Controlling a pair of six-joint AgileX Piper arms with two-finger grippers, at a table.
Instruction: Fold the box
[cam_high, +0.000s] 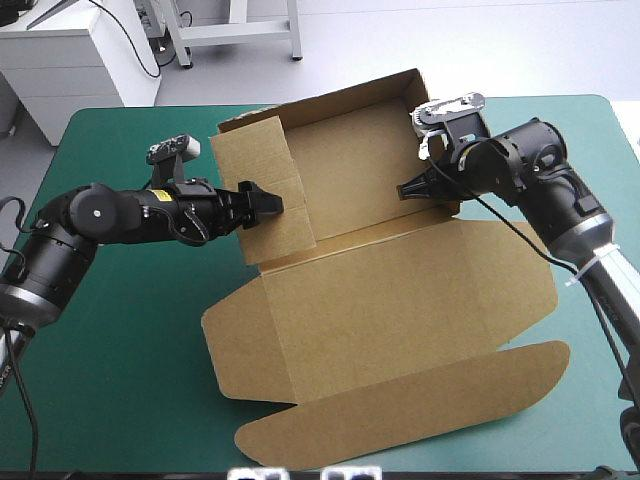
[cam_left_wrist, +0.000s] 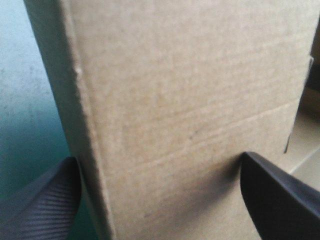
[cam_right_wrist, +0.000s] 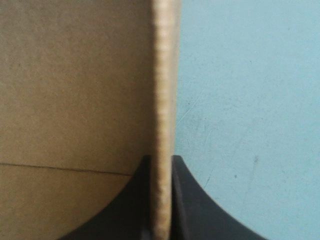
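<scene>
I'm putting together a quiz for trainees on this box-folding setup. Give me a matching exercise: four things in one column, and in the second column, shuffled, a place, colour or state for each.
Column one:
1. left gripper
2. right gripper
3. lid of the box
4. table cover

Column two:
A. teal-green
B. shut on the right wall
C. lying flat, on the side nearest the robot
D. open, the left wall between its fingers

Pairs: 1-D, 2-B, 3-C, 4-A.
</scene>
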